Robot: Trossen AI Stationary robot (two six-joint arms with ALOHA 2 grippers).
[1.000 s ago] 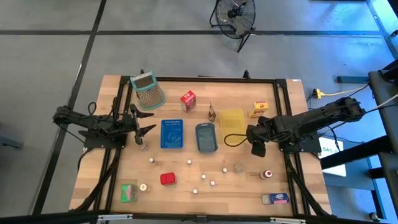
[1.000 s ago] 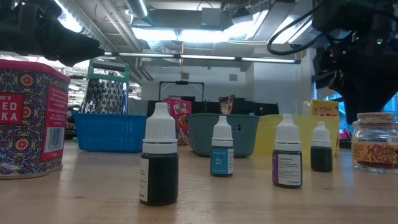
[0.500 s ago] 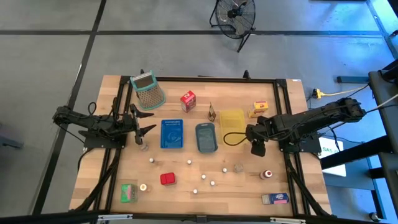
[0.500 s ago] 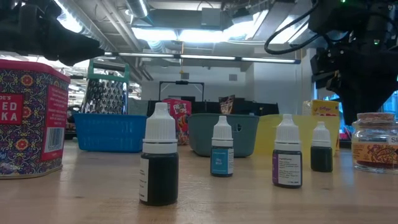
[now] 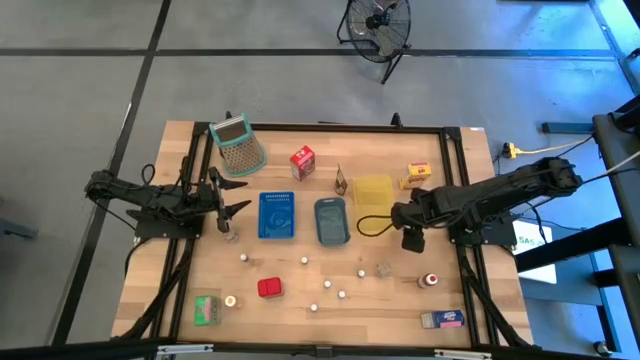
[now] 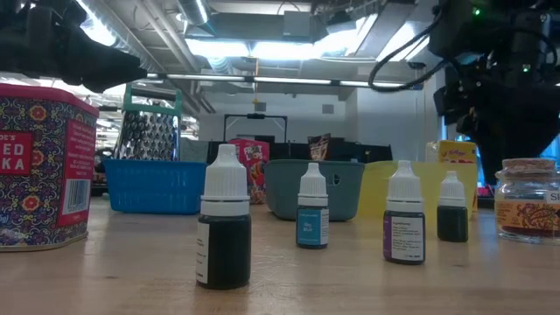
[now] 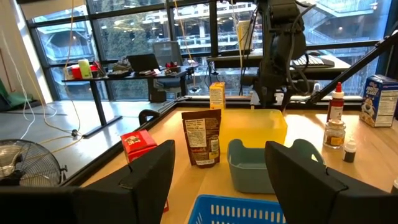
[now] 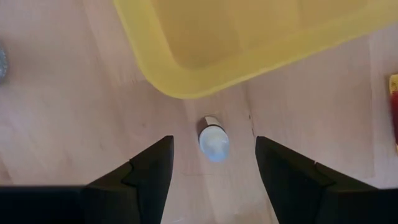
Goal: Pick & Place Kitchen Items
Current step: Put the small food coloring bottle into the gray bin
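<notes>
My right gripper (image 5: 411,240) points down and stands open over a small white-capped bottle (image 8: 214,140), which stands on the table just off the yellow tray's (image 8: 205,56) near corner. Its fingers (image 8: 152,168) are above the bottle, one on either side, and touch nothing. My left gripper (image 5: 235,208) waits open and level at the table's left, facing the trays. Several more small bottles (image 5: 305,261) stand across the middle. Other items are a red tin (image 5: 269,288), green carton (image 5: 207,310), red carton (image 5: 303,161), brown packet (image 5: 341,181), yellow carton (image 5: 419,175), jar (image 5: 430,280) and blue carton (image 5: 442,320).
A blue tray (image 5: 277,216), a grey-blue tray (image 5: 331,221) and the yellow tray (image 5: 373,195) lie side by side in the table's middle. A green-rimmed metal grater (image 5: 238,146) stands at the far left. A black cable (image 5: 372,224) loops beside the right gripper.
</notes>
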